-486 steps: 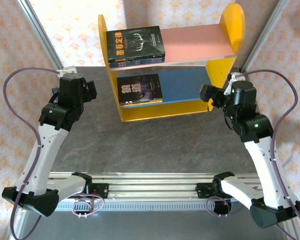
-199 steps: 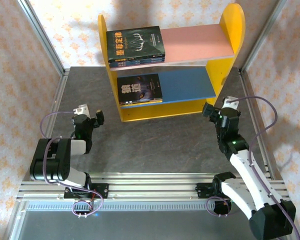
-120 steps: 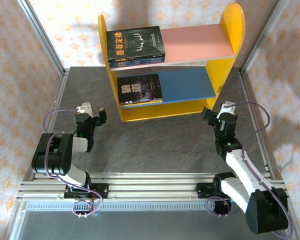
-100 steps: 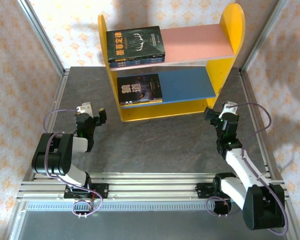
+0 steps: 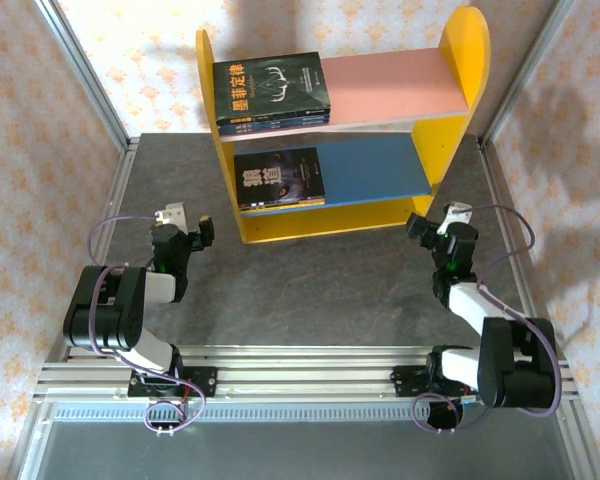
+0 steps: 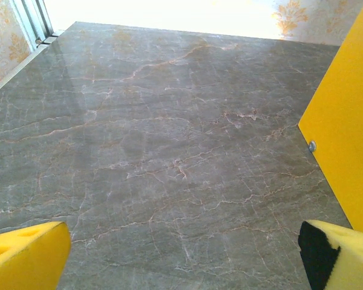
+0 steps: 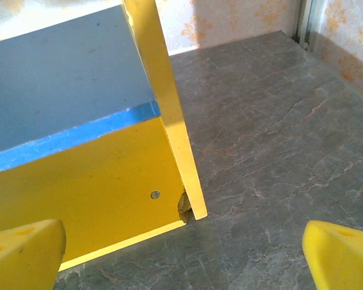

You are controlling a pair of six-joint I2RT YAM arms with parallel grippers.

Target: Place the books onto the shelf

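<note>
a grey, marble-veined surface [image 5: 310, 290] lies inside walls [image 5: 40, 120] papered in pale cream with an orange floral print. slanted metal posts [image 5: 85, 75] stand at its far corners, and a ribbed aluminium rail [image 5: 300, 380] runs along the near edge. strong light washes out the far edge, leaving a sheen on the stone.

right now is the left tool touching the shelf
Apart. The top view shows a strip of bare table between the left tool and the shelf, at its near left corner.
</note>
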